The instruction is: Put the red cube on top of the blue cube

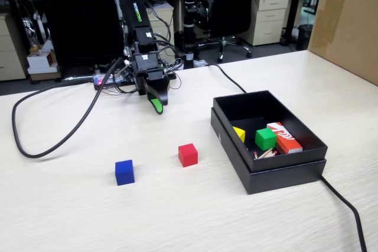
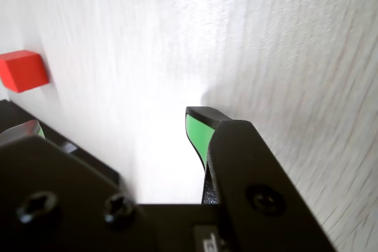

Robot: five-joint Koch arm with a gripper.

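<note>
Nothing of the task is done yet: your pincer (image 1: 156, 105) hangs empty near the arm's base, low over the desk (image 1: 71, 216), and both cubes sit untouched in front of it.

Going left to right in the fixed view, the blue cube (image 1: 124, 172) lies ahead of the pincer and a little to its left, flat on the desk with nothing on top. The red cube (image 1: 188, 154) sits ahead and slightly right, well apart from the blue one; the wrist view catches it at the left edge (image 2: 22, 71).

Further right, the black box (image 1: 269, 172) holds other blocks you can ignore.

The jaws stand parted, holding nothing. You still have to reach, grasp the red cube, carry it left and stack it.
</note>
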